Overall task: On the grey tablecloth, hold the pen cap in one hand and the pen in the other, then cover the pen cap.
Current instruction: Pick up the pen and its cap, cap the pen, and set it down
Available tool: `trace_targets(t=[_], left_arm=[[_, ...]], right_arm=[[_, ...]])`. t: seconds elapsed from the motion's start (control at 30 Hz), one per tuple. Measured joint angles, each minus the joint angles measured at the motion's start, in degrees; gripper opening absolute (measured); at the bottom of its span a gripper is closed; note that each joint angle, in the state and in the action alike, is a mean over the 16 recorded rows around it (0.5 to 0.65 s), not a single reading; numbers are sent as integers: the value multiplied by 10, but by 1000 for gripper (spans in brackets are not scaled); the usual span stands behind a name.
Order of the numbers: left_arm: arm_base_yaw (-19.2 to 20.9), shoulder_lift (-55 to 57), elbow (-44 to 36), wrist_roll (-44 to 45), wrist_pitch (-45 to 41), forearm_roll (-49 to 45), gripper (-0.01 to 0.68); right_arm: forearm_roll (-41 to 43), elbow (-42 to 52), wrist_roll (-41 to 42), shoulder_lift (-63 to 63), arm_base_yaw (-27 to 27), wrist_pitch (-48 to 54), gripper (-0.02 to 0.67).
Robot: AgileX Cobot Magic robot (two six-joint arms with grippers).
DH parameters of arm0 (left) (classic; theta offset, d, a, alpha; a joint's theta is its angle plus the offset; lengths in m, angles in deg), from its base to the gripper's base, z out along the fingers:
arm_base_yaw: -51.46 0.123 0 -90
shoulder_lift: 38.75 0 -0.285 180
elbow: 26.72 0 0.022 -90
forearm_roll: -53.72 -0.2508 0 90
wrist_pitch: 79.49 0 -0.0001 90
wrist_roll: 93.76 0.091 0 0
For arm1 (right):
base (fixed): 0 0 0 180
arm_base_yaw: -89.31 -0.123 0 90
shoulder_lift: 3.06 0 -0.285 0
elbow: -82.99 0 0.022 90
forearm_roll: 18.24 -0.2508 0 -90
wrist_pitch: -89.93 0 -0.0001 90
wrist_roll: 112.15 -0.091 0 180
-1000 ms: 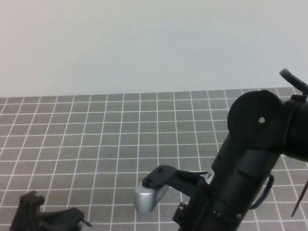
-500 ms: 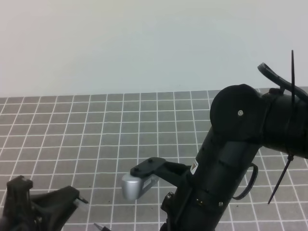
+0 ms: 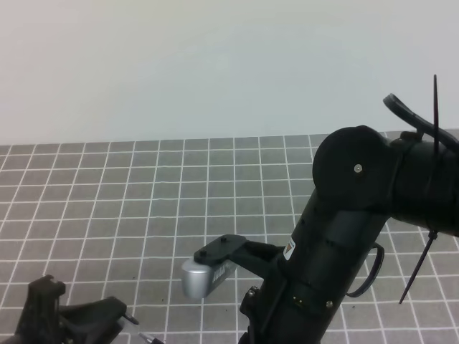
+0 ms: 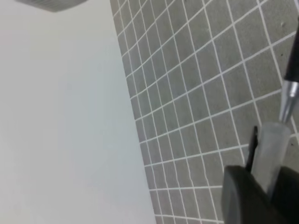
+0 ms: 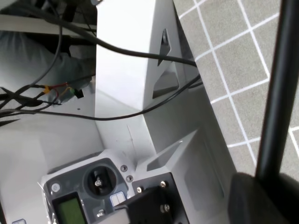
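Left wrist view: left gripper (image 4: 268, 196) clamps the translucent cap (image 4: 270, 154); pen (image 4: 292, 79) tip meets its mouth. Right gripper (image 5: 261, 196) grips the pen above the cloth (image 3: 143, 193).

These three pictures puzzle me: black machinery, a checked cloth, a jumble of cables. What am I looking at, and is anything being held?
It is a robot with two arms, each ending in a two-fingered gripper. One picture looks down from above on the grey tablecloth, with the bulky right arm in front and the left gripper at the bottom edge. The other two come from small cameras on the wrists. The left wrist camera shows the left gripper holding the pen cap, which looks translucent here, with a silvery pen tip right at its mouth. The right wrist camera shows the right gripper shut on the pen, a long black stick; behind it are the stand and cables beside the table.
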Motion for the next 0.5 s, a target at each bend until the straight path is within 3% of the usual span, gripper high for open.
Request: trace_targets(t=[0.5], left_arm=[[0,4,0,-11,-16,-6,79]], right_arm=[[-5,0,7,0,0,0,-4]])
